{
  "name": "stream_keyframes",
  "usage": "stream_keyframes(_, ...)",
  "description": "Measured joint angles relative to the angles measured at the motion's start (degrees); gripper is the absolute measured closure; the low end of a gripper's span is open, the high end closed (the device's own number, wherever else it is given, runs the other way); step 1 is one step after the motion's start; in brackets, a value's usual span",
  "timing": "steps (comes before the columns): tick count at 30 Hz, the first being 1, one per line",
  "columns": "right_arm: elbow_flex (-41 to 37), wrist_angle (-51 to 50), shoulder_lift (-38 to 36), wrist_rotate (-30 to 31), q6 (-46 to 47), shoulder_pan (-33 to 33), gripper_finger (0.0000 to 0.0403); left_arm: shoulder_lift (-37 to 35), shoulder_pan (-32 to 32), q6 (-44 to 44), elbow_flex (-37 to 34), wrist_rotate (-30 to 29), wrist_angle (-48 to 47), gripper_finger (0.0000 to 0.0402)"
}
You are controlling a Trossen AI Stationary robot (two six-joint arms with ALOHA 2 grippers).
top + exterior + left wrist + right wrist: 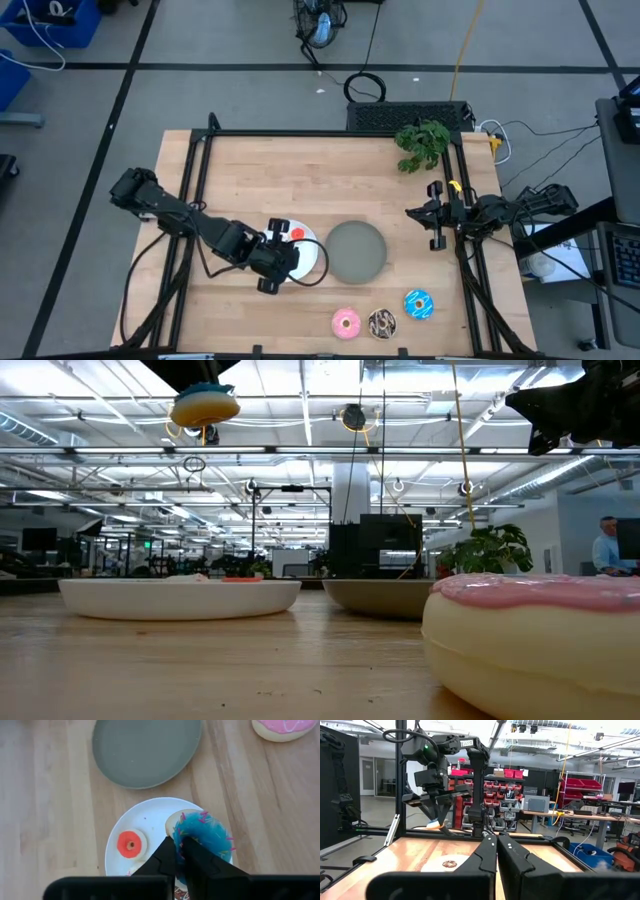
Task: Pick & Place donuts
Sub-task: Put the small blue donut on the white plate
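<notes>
Your left pincer (181, 851) grips a small blue donut (202, 836) above the white plate (150, 815), left of centre in the high view. A red donut (131, 845) already lies there. Pink (346, 322), chocolate (381, 322) and blue sprinkled (418, 304) donuts remain on the table (300, 160). The grey plate (355, 250) appears empty. Your right pincer (436, 213) waits closed, at right.
</notes>
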Motion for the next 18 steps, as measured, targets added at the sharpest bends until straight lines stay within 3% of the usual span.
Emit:
stream_keyframes(7,0.0,-0.01,0.0,0.07,-0.02,-0.01,0.0399,0.42,1.52,-1.49,-0.54,-1.09,2.28,0.0376)
stream_keyframes(12,-0.01,-0.02,-0.02,0.09,0.11,0.0,0.0399,1.8,2.97,1.21,-4.85,0.26,8.73,0.0357)
stream_keyframes(18,0.0,-0.09,0.13,0.18,-0.01,-0.01,0.0399,4.34,4.85,1.57,-10.98,3.1,13.2,0.0362)
